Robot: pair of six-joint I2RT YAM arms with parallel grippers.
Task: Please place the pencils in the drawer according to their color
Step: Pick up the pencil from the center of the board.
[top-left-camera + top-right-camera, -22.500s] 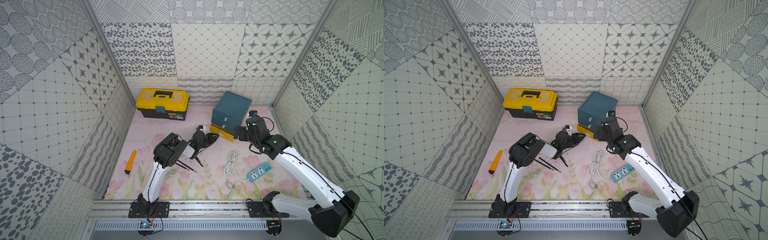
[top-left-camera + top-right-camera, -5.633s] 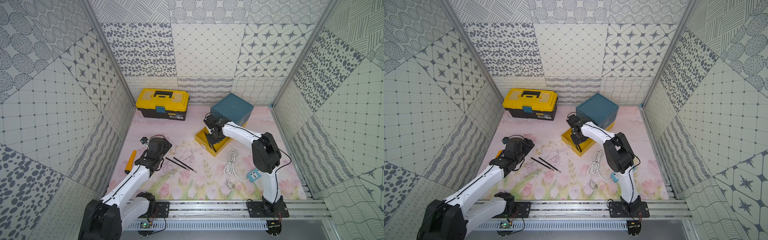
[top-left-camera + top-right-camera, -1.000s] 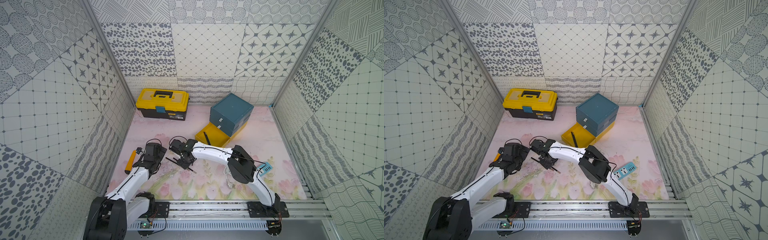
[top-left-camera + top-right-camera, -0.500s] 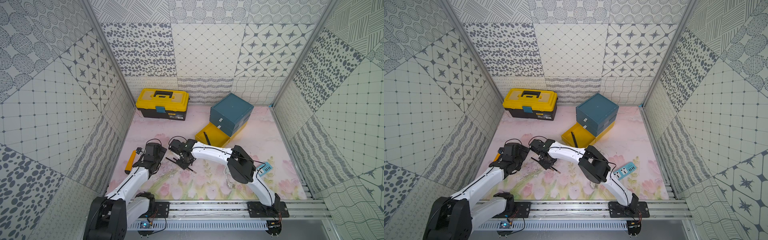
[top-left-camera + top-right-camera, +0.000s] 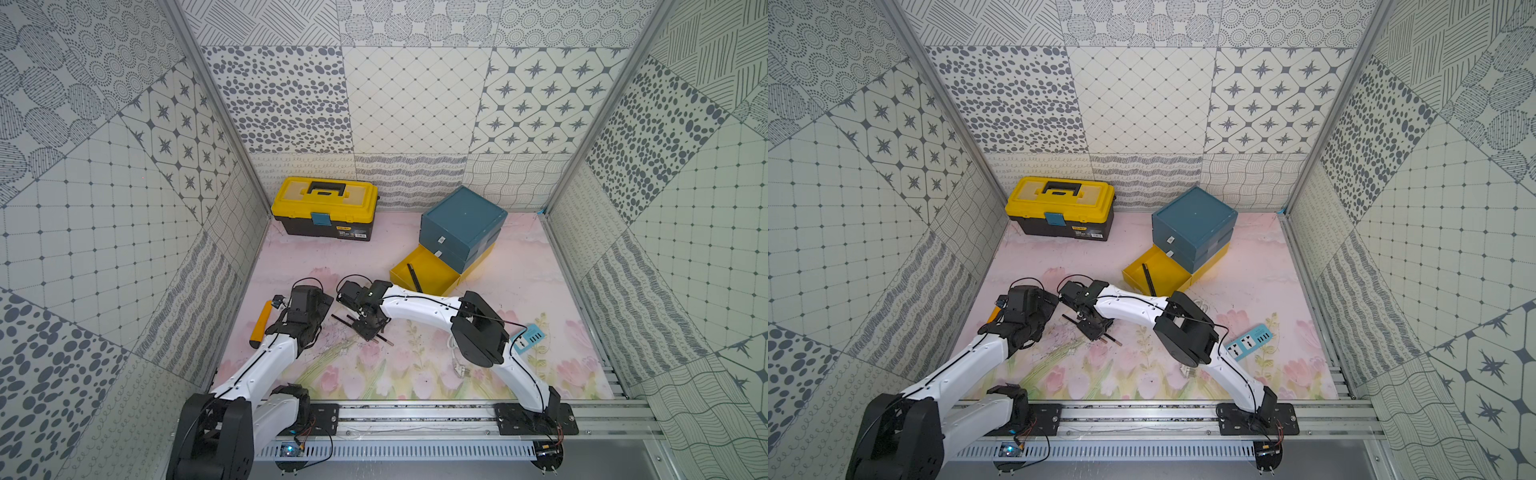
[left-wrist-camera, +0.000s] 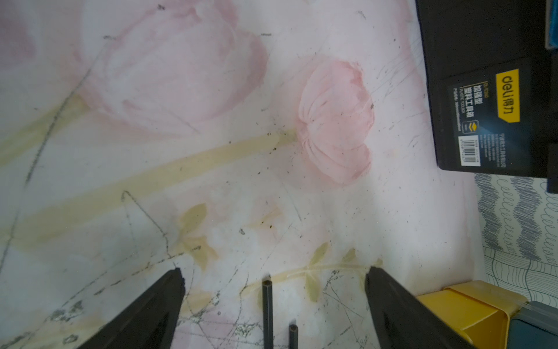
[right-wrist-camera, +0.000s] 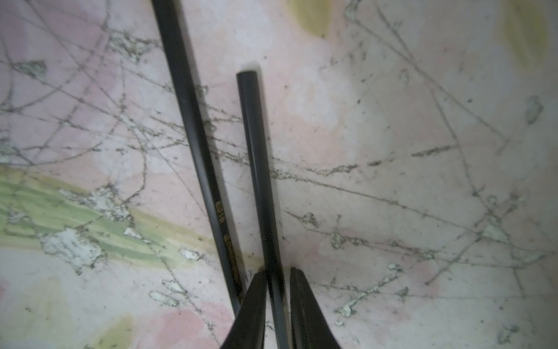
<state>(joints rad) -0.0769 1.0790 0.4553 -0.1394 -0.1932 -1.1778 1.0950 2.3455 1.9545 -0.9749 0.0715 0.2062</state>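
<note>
Two black pencils lie side by side on the flowered mat; in the right wrist view they are the held pencil [image 7: 256,169] and its neighbour [image 7: 193,127]. My right gripper [image 7: 277,272] [image 5: 368,330] is down on the mat, shut on the held pencil near its middle. My left gripper [image 6: 274,269] [image 5: 322,309] stands wide open just left of them, with the pencil ends [image 6: 267,302] between its fingers, untouched. The teal drawer chest [image 5: 461,224] has its yellow lowest drawer [image 5: 432,276] pulled out, with one black pencil [image 5: 414,277] inside.
A yellow-and-black toolbox [image 5: 324,208] stands at the back left. An orange stick tool [image 5: 262,324] lies by the left wall. A blue power strip [image 5: 530,337] lies right of the right arm, and a white cable lies under its elbow. Patterned walls enclose three sides.
My right gripper came from the yellow drawer to the pencils on the mat and, over the last second, closed its fingers on one. The left arm has stayed still and open.
</note>
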